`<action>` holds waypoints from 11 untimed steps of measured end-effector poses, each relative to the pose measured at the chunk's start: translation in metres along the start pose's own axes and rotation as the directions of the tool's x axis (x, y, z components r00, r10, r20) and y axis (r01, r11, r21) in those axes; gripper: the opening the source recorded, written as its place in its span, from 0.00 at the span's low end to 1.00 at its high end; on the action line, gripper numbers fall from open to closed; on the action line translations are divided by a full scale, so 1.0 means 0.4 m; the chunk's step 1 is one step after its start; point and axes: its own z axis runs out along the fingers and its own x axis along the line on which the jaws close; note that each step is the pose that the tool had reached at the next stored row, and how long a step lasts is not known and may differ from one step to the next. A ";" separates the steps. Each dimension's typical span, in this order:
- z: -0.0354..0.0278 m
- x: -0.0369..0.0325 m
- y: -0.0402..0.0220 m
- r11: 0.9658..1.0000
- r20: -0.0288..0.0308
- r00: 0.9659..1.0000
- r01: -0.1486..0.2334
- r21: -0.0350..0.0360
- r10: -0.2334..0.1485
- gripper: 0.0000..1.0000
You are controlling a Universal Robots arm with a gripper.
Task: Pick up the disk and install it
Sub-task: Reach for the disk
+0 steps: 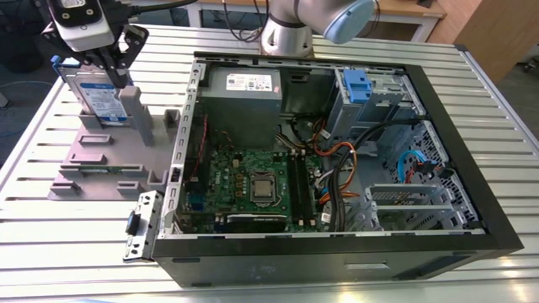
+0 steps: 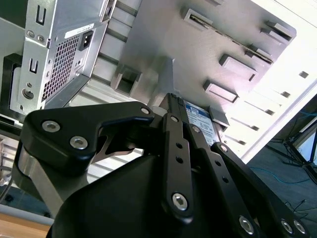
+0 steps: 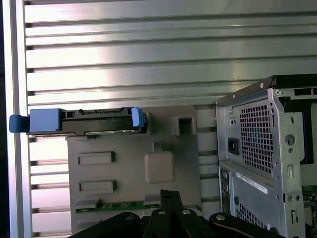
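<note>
Disk (image 1: 101, 101) – upright in stand (image 1: 91, 159) nr PC (image 1: 320, 265)

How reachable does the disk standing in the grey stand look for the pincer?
Probably yes: the pincer hangs close to the upright disk, whose top edge is bare; a post of the grey stand beside it looks the only crowding.

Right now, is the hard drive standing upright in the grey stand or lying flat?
Upright. The hard drive stands on edge in the grey stand; in the first wrist view it appears edge-on.
</note>
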 end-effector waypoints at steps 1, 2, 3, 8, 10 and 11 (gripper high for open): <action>0.000 0.001 0.000 1.000 0.000 1.000 0.000 0.000 0.000 0.11; 0.000 0.002 0.000 1.000 0.000 1.000 0.000 0.000 0.000 0.11; 0.000 0.003 0.000 1.000 0.000 1.000 0.000 0.000 0.000 0.11; 0.000 0.007 -0.001 1.000 0.000 1.000 0.000 0.000 0.000 0.11; 0.001 0.009 -0.001 1.000 0.000 1.000 0.000 0.000 0.000 0.11; 0.001 0.009 -0.001 1.000 0.000 1.000 0.000 0.000 0.000 0.11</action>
